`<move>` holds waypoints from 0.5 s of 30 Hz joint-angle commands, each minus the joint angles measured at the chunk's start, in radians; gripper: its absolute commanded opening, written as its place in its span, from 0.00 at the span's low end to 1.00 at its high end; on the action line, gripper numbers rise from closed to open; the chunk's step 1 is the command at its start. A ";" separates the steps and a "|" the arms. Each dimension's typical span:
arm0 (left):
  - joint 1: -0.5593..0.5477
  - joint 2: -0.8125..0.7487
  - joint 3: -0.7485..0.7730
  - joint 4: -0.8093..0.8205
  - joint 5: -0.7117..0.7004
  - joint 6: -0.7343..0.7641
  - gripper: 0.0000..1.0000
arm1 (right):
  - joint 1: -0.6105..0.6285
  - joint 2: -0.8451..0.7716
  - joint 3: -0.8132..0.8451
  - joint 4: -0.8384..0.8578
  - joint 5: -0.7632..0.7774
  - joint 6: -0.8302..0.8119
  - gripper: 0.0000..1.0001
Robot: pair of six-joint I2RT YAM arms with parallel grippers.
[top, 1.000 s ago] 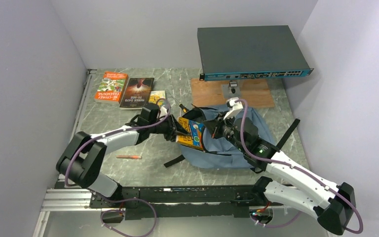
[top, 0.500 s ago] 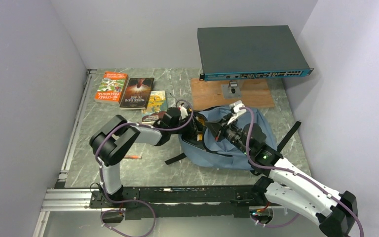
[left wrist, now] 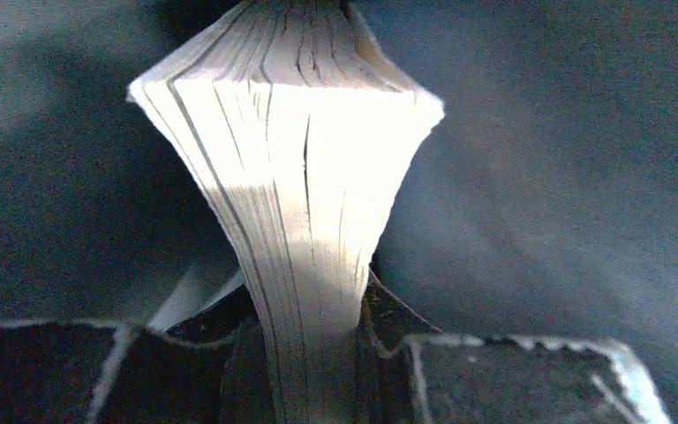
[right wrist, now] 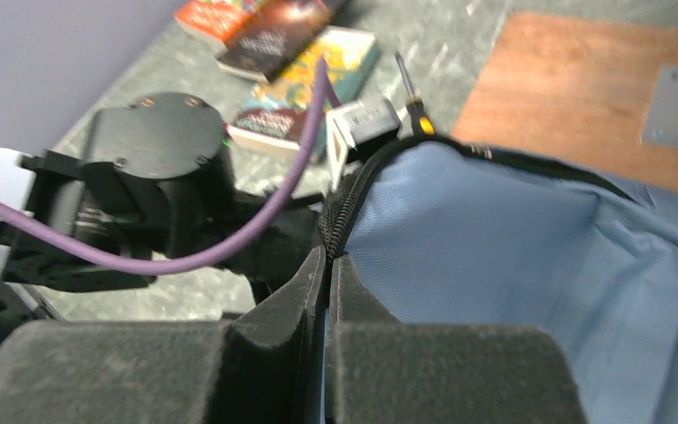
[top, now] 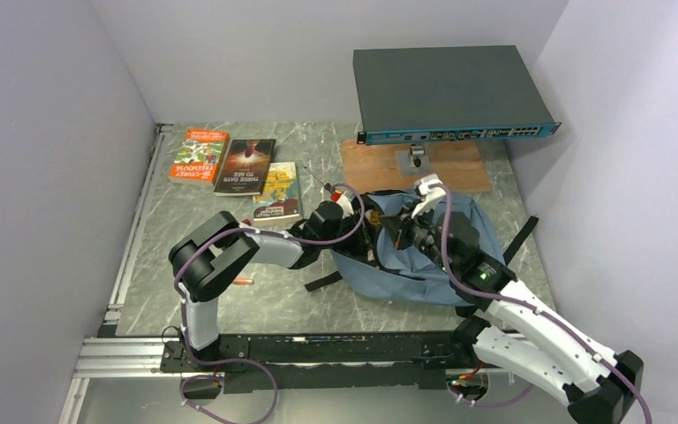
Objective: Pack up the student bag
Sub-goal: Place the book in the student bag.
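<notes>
The blue-grey student bag (top: 433, 252) lies mid-table with its opening facing left. My left gripper (top: 362, 237) reaches inside that opening and is shut on a book (left wrist: 305, 190), gripped by its page edge in the dark grey lining (left wrist: 547, 177). The book is hidden inside the bag in the top view. My right gripper (top: 399, 231) is shut on the bag's black zipper edge (right wrist: 346, 208) and holds the blue flap (right wrist: 494, 230) up. Three more books lie at the back left: an orange one (top: 199, 155), a dark one (top: 244, 165) and a yellow one (top: 279, 192).
A grey network switch (top: 446, 93) stands on a post over a wooden board (top: 415, 165) at the back. A red pen (top: 240, 281) lies near the left arm. A screwdriver (right wrist: 409, 88) lies by the bag's rim. Black straps (top: 519, 238) trail left and right.
My left gripper has pushed the book rightwards into the bag, out of the top view. The yellow book behind the left arm is now uncovered. My right gripper has shifted slightly with the flap.
</notes>
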 commanded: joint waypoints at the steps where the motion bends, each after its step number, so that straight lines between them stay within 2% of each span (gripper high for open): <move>1: 0.026 -0.021 -0.041 0.098 -0.010 -0.006 0.00 | 0.013 0.082 0.139 -0.326 0.091 0.061 0.01; 4: 0.024 0.004 -0.067 0.199 0.003 -0.054 0.00 | 0.022 0.142 0.195 -0.504 0.149 0.150 0.14; 6: 0.024 0.002 -0.094 0.233 -0.003 -0.071 0.00 | 0.026 0.182 0.222 -0.576 0.184 0.181 0.27; 10: 0.026 0.009 -0.095 0.251 0.000 -0.079 0.00 | 0.031 0.263 0.244 -0.578 0.188 0.159 0.50; 15: 0.013 0.004 -0.073 0.162 0.001 -0.047 0.00 | 0.035 0.389 0.309 -0.541 0.210 0.135 0.65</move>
